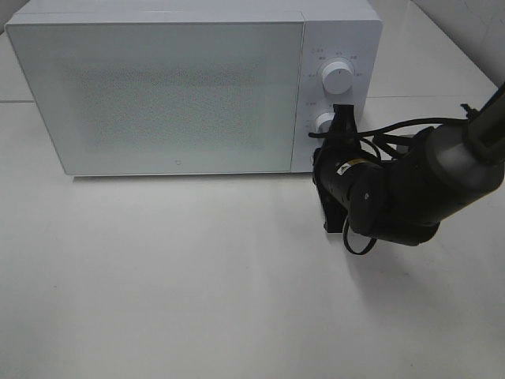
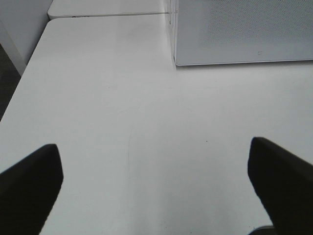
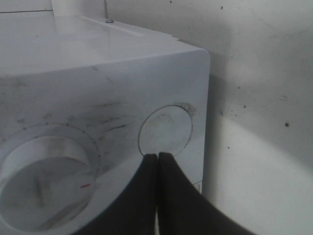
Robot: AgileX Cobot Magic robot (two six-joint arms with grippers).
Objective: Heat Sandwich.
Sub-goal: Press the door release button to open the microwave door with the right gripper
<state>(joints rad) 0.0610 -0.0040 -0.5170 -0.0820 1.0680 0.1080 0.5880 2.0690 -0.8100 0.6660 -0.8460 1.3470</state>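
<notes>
The sandwich is out of view. The white microwave [image 1: 158, 87] stands at the back of the table with its door shut. My right gripper [image 1: 341, 112] is shut with nothing in it, and its tips point at the control panel beside the lower knob [image 1: 324, 121]. In the right wrist view the closed tips [image 3: 157, 155] rest just at the edge of that round knob [image 3: 165, 129], and the larger dial [image 3: 44, 183] sits off to one side. My left gripper [image 2: 156, 186] hangs open over bare table, its two dark fingers [image 2: 29, 181] far apart, in front of the microwave's door [image 2: 244, 29].
The upper dial [image 1: 338, 77] sits above the lower knob on the panel. The white table [image 1: 197, 284] stretches in front of the microwave. A wall stands to the right of the microwave [image 3: 259, 98]. The table's left edge [image 2: 19, 83] drops off near the left arm.
</notes>
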